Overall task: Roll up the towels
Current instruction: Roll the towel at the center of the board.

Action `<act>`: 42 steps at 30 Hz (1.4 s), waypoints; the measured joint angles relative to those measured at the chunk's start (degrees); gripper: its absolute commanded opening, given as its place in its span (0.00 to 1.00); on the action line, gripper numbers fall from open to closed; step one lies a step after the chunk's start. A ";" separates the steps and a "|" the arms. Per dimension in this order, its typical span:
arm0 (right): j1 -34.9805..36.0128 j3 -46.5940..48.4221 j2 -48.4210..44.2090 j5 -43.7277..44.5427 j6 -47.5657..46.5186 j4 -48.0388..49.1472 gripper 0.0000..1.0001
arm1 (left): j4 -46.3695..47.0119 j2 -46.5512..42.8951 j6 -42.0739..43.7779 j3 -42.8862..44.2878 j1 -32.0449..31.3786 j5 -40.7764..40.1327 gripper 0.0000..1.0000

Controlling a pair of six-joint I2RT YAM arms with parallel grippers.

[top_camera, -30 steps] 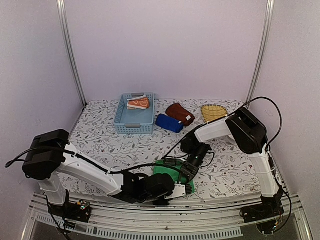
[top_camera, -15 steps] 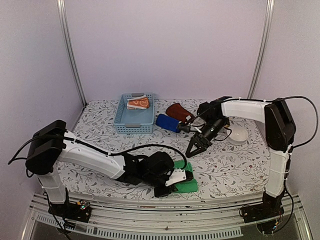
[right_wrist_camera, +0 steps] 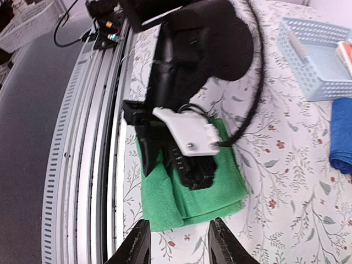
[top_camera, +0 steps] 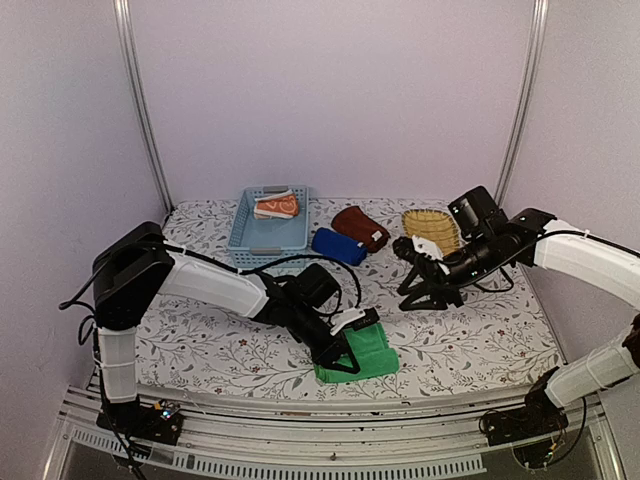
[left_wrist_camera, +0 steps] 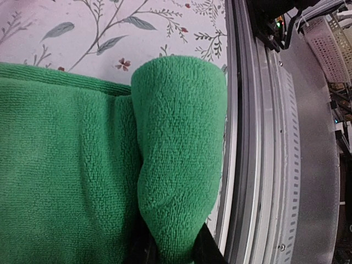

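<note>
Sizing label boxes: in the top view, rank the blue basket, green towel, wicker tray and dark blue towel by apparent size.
1. light blue basket
2. green towel
3. wicker tray and dark blue towel look about alike, so unranked.

green towel (top_camera: 375, 352), dark blue towel (top_camera: 338, 246), white floral-print table (top_camera: 470, 340)

Left wrist view: green towel (left_wrist_camera: 66, 165) runs off the left and bottom edges. Left pincer (left_wrist_camera: 175, 254) shows only as two dark finger stubs at the bottom edge, pinching the towel's fold.

Right wrist view: right pincer (right_wrist_camera: 179, 245) fingers cut by the bottom edge. Blue towel (right_wrist_camera: 342, 137) and basket (right_wrist_camera: 316, 60) clipped at the right.

Top view: wicker tray (top_camera: 428, 222) partly hidden behind the right arm (top_camera: 580, 250).
</note>
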 measured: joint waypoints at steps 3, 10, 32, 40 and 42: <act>6.75 -4.00 0.85 4.37 -2.27 1.88 0.40 | 1.27 0.55 -2.01 -0.52 1.16 3.65 0.05; 19.61 -13.09 3.93 16.79 -4.35 9.20 0.46 | 2.99 2.08 -5.60 -0.96 3.04 9.44 0.07; 27.61 -13.33 16.81 29.09 -5.81 21.97 0.11 | 4.07 2.34 -7.85 -2.60 3.87 12.09 0.29; 26.14 -8.63 21.11 19.41 -6.67 17.51 0.10 | 5.57 -2.58 -7.98 -8.63 3.87 9.18 0.46; 25.03 -6.49 23.10 15.93 -6.84 15.65 0.10 | 5.75 -6.19 -8.20 -11.65 3.98 6.60 0.53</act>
